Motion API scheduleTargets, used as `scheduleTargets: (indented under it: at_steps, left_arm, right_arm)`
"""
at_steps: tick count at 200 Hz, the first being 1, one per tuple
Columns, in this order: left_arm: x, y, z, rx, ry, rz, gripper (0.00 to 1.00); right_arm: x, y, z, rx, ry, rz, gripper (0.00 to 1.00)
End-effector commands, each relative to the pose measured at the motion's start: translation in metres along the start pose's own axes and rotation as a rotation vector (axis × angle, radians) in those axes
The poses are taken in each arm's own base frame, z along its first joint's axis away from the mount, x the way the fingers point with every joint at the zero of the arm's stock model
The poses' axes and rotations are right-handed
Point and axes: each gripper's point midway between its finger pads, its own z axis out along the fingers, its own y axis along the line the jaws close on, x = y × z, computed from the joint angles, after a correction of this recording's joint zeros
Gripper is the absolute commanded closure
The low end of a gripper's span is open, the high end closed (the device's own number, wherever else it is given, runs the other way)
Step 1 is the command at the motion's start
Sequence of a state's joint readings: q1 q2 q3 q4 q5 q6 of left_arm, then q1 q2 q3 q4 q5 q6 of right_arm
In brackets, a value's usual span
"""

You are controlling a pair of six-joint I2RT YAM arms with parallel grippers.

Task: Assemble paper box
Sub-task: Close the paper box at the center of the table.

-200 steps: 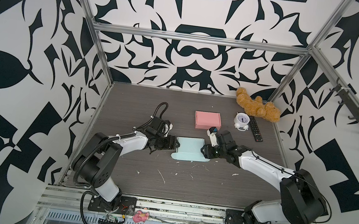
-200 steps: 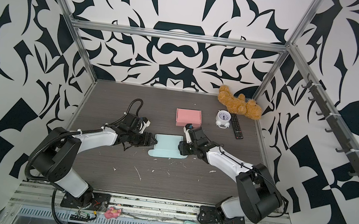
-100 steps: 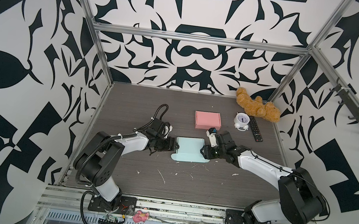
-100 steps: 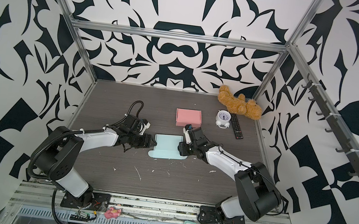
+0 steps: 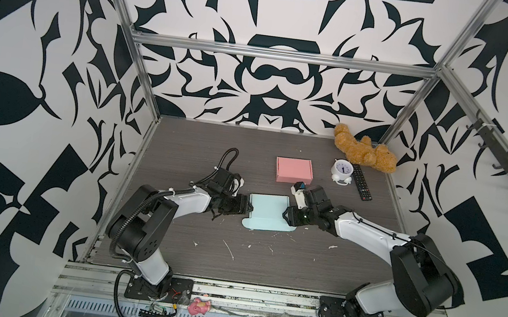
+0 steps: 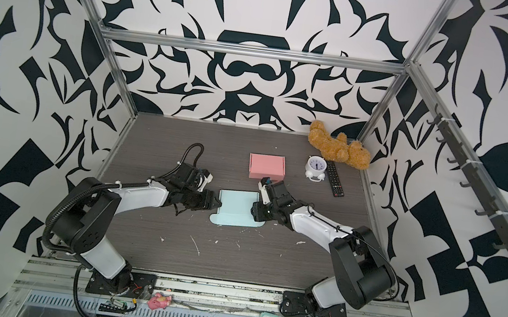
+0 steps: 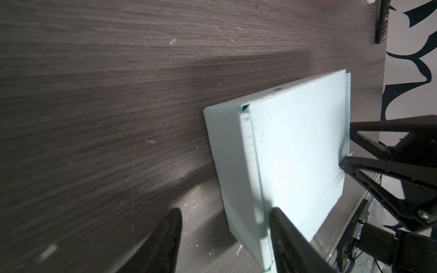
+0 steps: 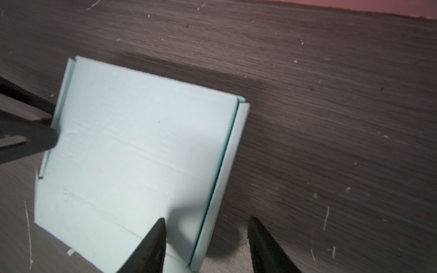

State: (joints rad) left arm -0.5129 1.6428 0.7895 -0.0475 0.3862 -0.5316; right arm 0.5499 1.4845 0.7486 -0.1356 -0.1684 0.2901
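A pale blue paper box [image 5: 267, 212] [image 6: 237, 209] lies half folded in the middle of the table, its front flap flat toward the near edge. My left gripper [image 5: 247, 210] [image 6: 218, 204] is at its left side, open. In the left wrist view the left gripper [image 7: 224, 236] straddles the raised side wall of the box [image 7: 295, 146]; one finger [image 7: 283, 236] lies against the wall's inner side, the other stands apart over bare table. My right gripper [image 5: 286, 215] [image 8: 205, 238] is open astride the right side wall [image 8: 227, 179], one finger [image 8: 153, 243] over the box panel.
A finished pink box [image 5: 294, 170] stands just behind the blue one. Further back right are a white alarm clock [image 5: 342, 172], a black remote [image 5: 361, 187] and a brown teddy bear [image 5: 363, 152]. Small paper scraps [image 5: 229, 249] litter the front of the table.
My left gripper's jaws have narrowed a little around the box's left wall. The box and the right arm have stayed about where they were.
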Motion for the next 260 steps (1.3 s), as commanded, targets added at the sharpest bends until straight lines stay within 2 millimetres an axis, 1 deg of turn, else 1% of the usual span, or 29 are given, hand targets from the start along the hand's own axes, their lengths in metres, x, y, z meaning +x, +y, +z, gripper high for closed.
scheduleTargets:
  at_steps: [1,40,67,99,122,149,176,216,240,260]
  left_arm:
    - [0.008,0.005,0.004,-0.011,0.022,-0.012,0.38]
    - [0.01,0.006,0.005,-0.014,0.024,-0.014,0.38]
    - [0.008,0.004,0.004,-0.01,0.019,-0.009,0.38]
    - [0.0,-0.004,-0.005,-0.004,-0.005,0.009,0.38]
    - [-0.006,-0.012,-0.012,0.009,-0.022,0.021,0.35]
    - [-0.005,-0.016,-0.019,0.009,-0.039,0.025,0.33]
    - [0.005,-0.02,-0.028,-0.012,-0.054,0.042,0.33]
    - [0.03,-0.033,-0.036,-0.051,-0.047,0.088,0.34]
    - [0.039,-0.044,-0.04,-0.045,-0.049,0.103,0.35]
    - [0.045,-0.049,-0.039,-0.048,-0.044,0.114,0.35]
  right_arm:
    - [-0.001,0.001,0.0,-0.007,-0.001,0.008,0.43]
    - [-0.001,0.001,-0.001,-0.006,-0.002,0.008,0.43]
    - [-0.003,0.002,-0.006,-0.006,-0.012,0.008,0.43]
    - [-0.009,0.004,-0.019,-0.002,-0.037,0.006,0.4]
    - [-0.012,0.005,-0.026,0.0,-0.052,0.002,0.38]
    - [-0.011,0.008,-0.031,-0.008,-0.053,0.007,0.37]
    - [-0.007,0.011,-0.038,-0.025,-0.053,0.017,0.36]
    - [0.006,0.017,-0.048,-0.042,-0.039,0.021,0.35]
    - [0.015,0.02,-0.046,-0.051,-0.017,0.023,0.35]
    - [0.021,0.022,-0.044,-0.056,-0.006,0.022,0.35]
